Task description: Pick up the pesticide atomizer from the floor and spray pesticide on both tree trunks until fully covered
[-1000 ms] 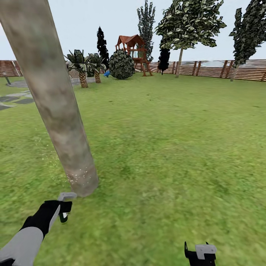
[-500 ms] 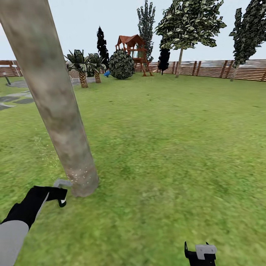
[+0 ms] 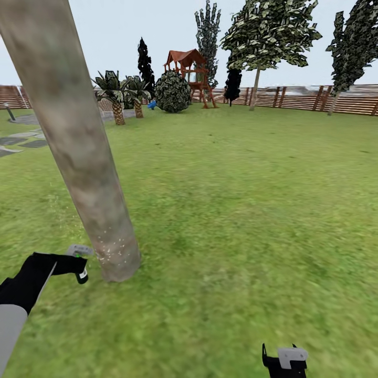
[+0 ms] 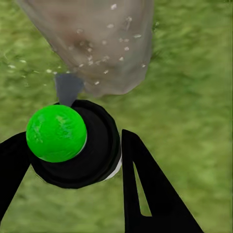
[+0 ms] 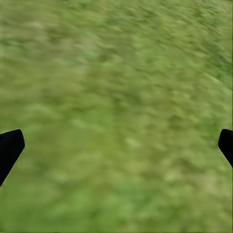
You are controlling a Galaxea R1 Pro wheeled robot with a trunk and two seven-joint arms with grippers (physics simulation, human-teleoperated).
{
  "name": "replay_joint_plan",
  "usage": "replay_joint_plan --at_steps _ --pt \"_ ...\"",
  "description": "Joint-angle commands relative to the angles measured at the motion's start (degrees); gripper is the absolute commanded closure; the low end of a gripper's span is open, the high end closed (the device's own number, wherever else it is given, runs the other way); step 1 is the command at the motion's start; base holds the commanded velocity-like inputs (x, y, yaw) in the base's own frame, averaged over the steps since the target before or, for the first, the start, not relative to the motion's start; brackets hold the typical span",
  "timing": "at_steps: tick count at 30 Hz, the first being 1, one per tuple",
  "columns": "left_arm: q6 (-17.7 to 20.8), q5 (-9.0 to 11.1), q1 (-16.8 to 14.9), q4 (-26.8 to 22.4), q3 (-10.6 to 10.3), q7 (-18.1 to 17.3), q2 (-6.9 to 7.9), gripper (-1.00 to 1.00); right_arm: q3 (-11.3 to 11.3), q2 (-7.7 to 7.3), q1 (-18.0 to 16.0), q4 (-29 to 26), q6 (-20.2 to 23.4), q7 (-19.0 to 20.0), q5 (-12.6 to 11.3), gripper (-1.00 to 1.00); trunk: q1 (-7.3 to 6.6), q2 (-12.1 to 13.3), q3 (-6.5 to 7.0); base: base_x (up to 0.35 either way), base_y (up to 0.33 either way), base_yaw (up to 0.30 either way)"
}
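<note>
We are holding the atomizer (image 4: 73, 145) in the left gripper (image 4: 73, 165), its fingers pinching the black body on both sides, nozzle pointing at the foot of the trunk (image 3: 79, 157) just beside it. The right gripper (image 5: 116, 141) is hanging spread and empty over the grass (image 3: 236, 210). Risk, in our judgement: we are spraying low only, so the upper trunk may be going uncovered unless the arm is raised; we are also working so near the bark that the nozzle could strike it and twist the atomizer in the grip. White droplets are speckling the base of the trunk and the turf around it. The atomizer is appearing as a round black bottle with a bright green ball cap and a grey spout. The trunk is showing grey-brown, mottled, thick and leaning in the head view.
</note>
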Motion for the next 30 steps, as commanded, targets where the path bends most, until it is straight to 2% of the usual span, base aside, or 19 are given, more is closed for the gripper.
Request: replay_joint_plan --at_steps 1,3,6,8,10,13,20,22,24,28,30 --pt "-0.02 -0.03 -0.02 0.00 0.03 -0.62 0.00 1.00 0.00 0.00 0.00 0.00 0.00 0.00 0.00 -1.00 0.00 0.00 0.00 0.260 0.200 0.000" --pt "0.02 -0.04 -0.02 -0.07 0.03 -2.65 0.02 1.00 0.00 0.00 -0.03 0.00 0.00 0.00 0.00 -1.00 0.00 0.00 0.00 0.179 0.141 0.000" --pt "-0.02 -0.03 0.09 -0.13 -0.33 -3.49 -0.16 1.00 0.00 0.00 -0.01 0.00 0.00 0.00 0.00 -1.00 0.00 0.00 0.00 0.032 0.025 0.000" --pt "0.22 0.02 -0.01 -0.37 -1.87 -3.71 -0.27 1.00 0.00 0.00 0.00 0.00 0.00 0.00 0.00 -1.00 0.00 0.00 0.00 0.008 0.006 0.000" --pt "2.64 0.07 -0.18 -1.90 -3.23 -3.96 -0.17 1.00 0.00 0.00 -0.03 0.00 0.00 0.00 0.00 -1.00 0.00 0.00 0.00 0.002 0.002 0.000" --pt "4.94 -0.03 -0.46 -3.80 -3.47 -4.10 0.17 1.00 0.00 0.00 0.00 0.00 0.00 0.00 0.00 -1.00 0.00 0.00 0.00 -0.045 0.021 0.000" --pt "5.51 0.05 -0.72 -4.65 -3.69 -4.13 0.07 1.00 0.00 0.00 0.00 0.00 0.00 0.00 0.00 -1.00 0.00 0.00 0.00 -0.163 0.047 0.000" --pt "6.43 0.12 -1.46 -6.60 -3.71 -4.13 -0.09 1.00 0.00 0.00 0.00 0.00 0.00 0.00 0.00 -1.00 0.00 0.00 0.00 -0.010 0.002 0.000" --pt "8.19 -0.02 -3.35 -7.64 -3.74 -4.17 0.25 1.00 0.00 0.00 0.00 0.00 0.00 0.00 0.00 -1.00 0.00 0.00 0.00 -0.001 0.000 0.000" --pt "8.47 0.04 -3.66 -7.57 -3.56 -4.21 2.32 1.00 0.00 0.00 -0.01 0.00 0.00 0.00 0.00 -1.00 0.00 0.00 0.00 0.000 0.000 0.000" --pt "8.49 0.05 -3.69 -7.84 -3.68 -4.26 2.52 1.00 0.00 0.00 -0.02 0.00 0.00 0.00 0.00 -1.00 0.00 0.00 0.00 0.000 0.000 0.000"
